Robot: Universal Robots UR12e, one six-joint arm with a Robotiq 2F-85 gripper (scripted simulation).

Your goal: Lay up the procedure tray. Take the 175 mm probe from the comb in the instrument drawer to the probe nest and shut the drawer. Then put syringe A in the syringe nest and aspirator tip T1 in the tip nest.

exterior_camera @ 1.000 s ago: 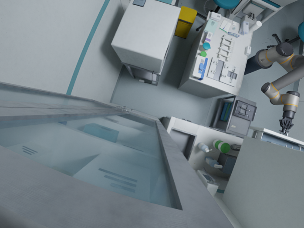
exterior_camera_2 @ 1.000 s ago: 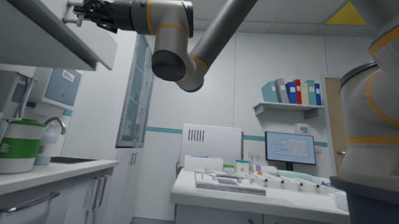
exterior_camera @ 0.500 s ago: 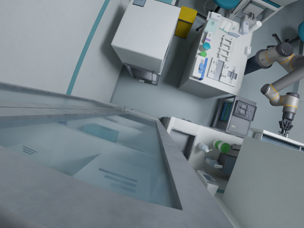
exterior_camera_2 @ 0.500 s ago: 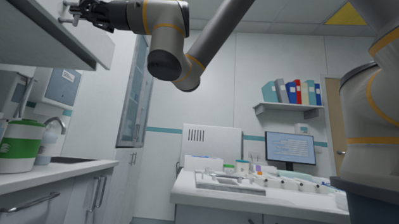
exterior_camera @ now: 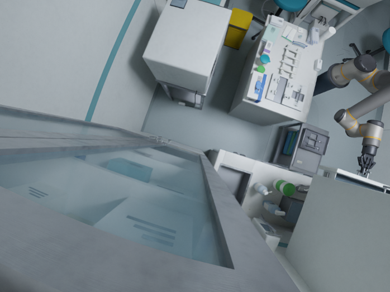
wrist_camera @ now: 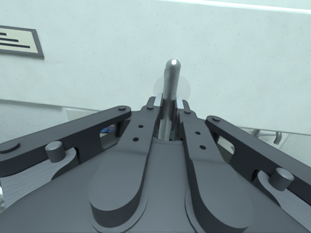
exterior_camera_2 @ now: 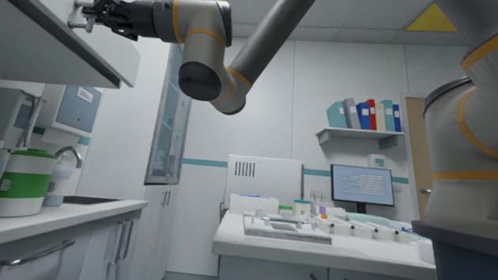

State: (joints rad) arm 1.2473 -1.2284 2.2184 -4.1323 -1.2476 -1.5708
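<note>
My gripper (wrist_camera: 168, 100) is closed around the steel bar handle (wrist_camera: 170, 87) of the instrument drawer, whose pale front panel (wrist_camera: 155, 49) fills the wrist camera. From the side the gripper (exterior_camera: 366, 170) points down at the drawer's white front edge (exterior_camera: 354, 175), and from the second side camera the gripper (exterior_camera_2: 93, 16) sits at the handle (exterior_camera_2: 81, 14) high up on the left. The procedure tray (exterior_camera_2: 284, 229) with its nests lies on the white cart (exterior_camera: 279, 74) across the room. The probe, syringe A and tip T1 are too small to make out.
A glass-fronted wall cabinet (exterior_camera: 114, 191) fills the foreground of the side camera. A white counter (exterior_camera_2: 59, 217) with a sink, a green-banded tub (exterior_camera_2: 23, 182) and bottles lies below the drawer. A grey drawer unit (exterior_camera: 309, 147) stands beside it.
</note>
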